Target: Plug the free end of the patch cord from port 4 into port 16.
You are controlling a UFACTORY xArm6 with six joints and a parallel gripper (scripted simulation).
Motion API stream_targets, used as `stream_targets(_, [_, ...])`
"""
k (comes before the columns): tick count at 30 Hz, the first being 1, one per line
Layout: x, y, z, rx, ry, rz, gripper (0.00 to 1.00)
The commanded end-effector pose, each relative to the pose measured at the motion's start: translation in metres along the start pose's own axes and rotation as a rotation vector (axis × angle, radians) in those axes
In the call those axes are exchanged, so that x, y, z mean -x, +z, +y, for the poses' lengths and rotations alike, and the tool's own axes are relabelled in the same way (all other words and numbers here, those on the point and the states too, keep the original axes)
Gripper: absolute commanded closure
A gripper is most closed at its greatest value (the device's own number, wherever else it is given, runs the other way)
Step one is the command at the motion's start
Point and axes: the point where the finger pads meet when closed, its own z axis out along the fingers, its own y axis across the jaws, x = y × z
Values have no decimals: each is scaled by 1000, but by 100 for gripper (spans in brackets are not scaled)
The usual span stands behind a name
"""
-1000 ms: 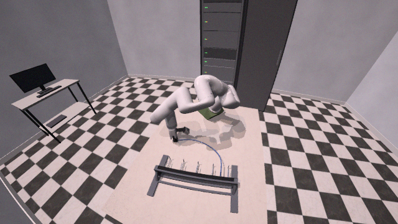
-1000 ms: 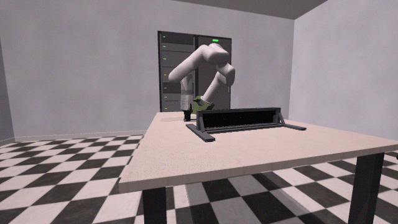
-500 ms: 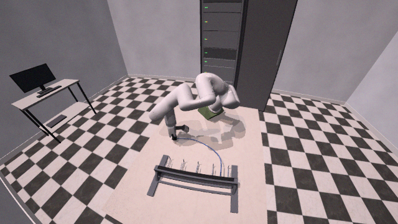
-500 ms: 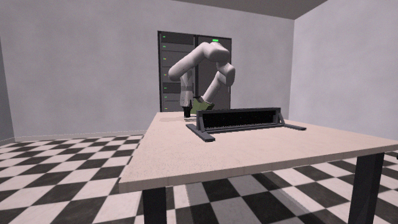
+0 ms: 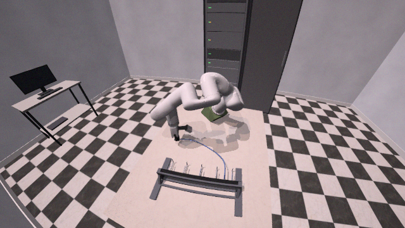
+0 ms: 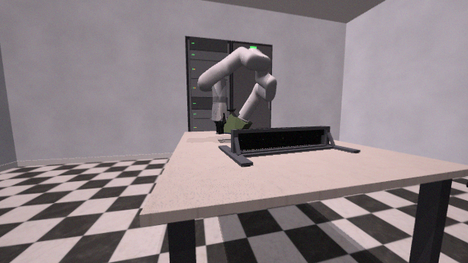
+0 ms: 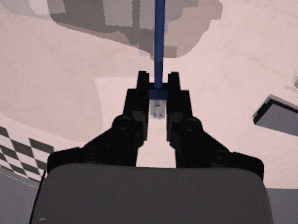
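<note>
The cord's free plug [image 7: 158, 108] is clamped between the fingertips of the gripper [image 5: 176, 138] [image 6: 219, 131] [image 7: 158, 87], which is pointed down close over the table [image 5: 190, 210] [image 6: 292, 183] [image 7: 240, 75]. The blue collar of the plug is gripped from both sides, and its clear tip is seen between the fingers, on the side toward the gripper's body in the wrist view. Whether the table is touched by the plug cannot be told.

From the fingers, the blue cord [image 5: 213, 151] [image 7: 159, 40] is led in one wide curve to the rack [image 5: 199, 181] [image 6: 281, 129] [image 7: 280, 116], which is met near its right end in the top view. The plug is held well apart from the rack, outside any port. The port numbers cannot be read.

The rack is stood upright on the table by its two long feet. The white arm [image 5: 169, 102] [image 6: 223, 67] is bent over the table beyond the rack, with its foot set at a green block [image 5: 207, 115] [image 6: 232, 124]. A tall cabinet [image 5: 226, 41] [image 6: 208, 91] is seen behind.

Hand [image 5: 176, 139] [image 6: 219, 132] [image 7: 158, 87] and gripped plug [image 7: 158, 108] slightly higher
</note>
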Motion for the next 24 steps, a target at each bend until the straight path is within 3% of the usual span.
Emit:
stream_targets(1, [1,-6,0,1,-1,-3,100])
stream_targets(24, [1,-11,1,1,-2,-4,100])
